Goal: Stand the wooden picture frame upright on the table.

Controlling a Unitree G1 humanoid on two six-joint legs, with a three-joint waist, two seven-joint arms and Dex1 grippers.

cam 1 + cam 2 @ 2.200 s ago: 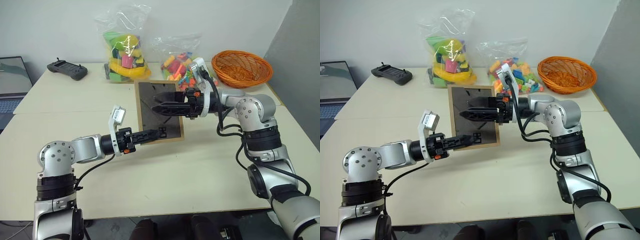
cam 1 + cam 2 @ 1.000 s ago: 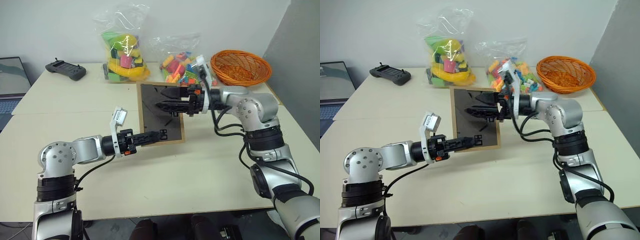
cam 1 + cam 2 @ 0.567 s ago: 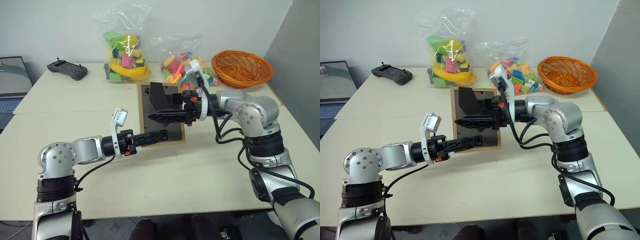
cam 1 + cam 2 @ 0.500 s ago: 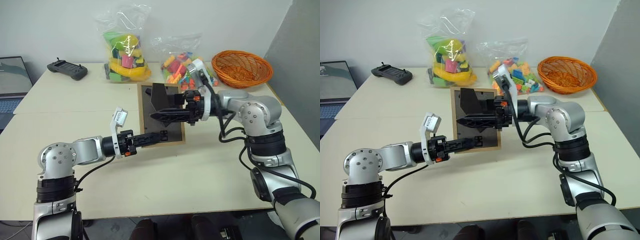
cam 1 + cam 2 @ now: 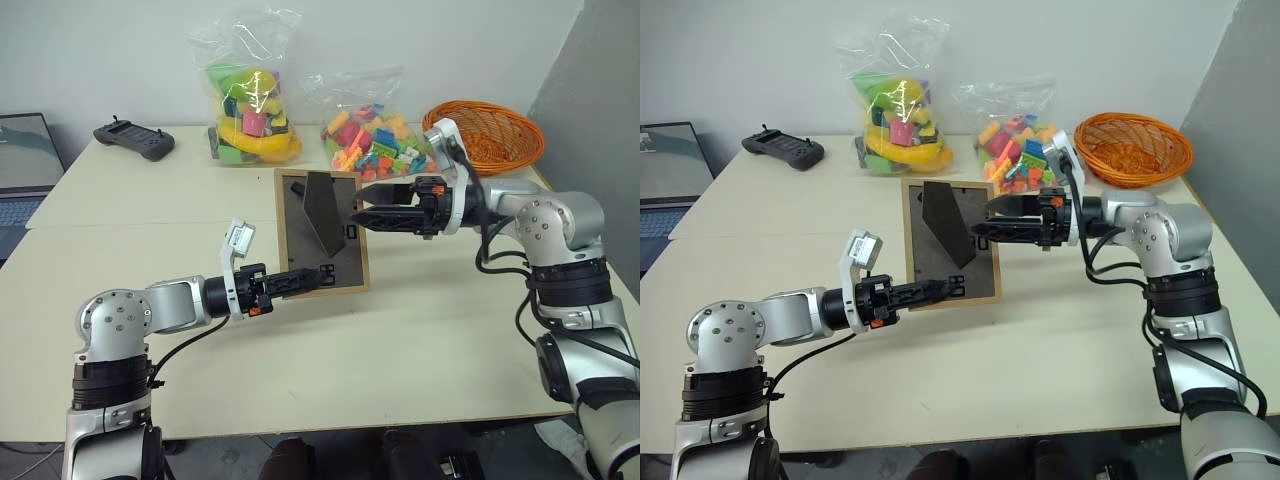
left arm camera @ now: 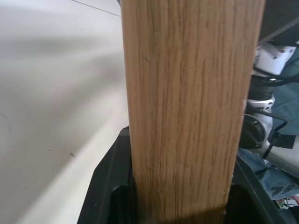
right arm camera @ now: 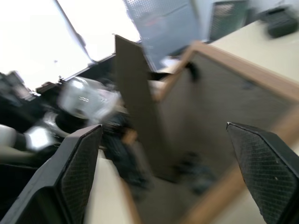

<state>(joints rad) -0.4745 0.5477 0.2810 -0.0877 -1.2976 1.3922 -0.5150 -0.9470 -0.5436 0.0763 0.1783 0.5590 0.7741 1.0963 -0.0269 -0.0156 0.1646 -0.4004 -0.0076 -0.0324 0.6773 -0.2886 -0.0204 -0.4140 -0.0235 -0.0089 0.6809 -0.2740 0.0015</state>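
Right hand withdrew, open | left hand grips wooden picture frame | 2 toy bags behind

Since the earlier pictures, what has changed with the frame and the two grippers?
The right gripper drew back off the wooden picture frame, toward the basket side, jaws open. The frame's stand, flat before, now sticks out. The left gripper kept its grip on the frame's left edge, unmoved.
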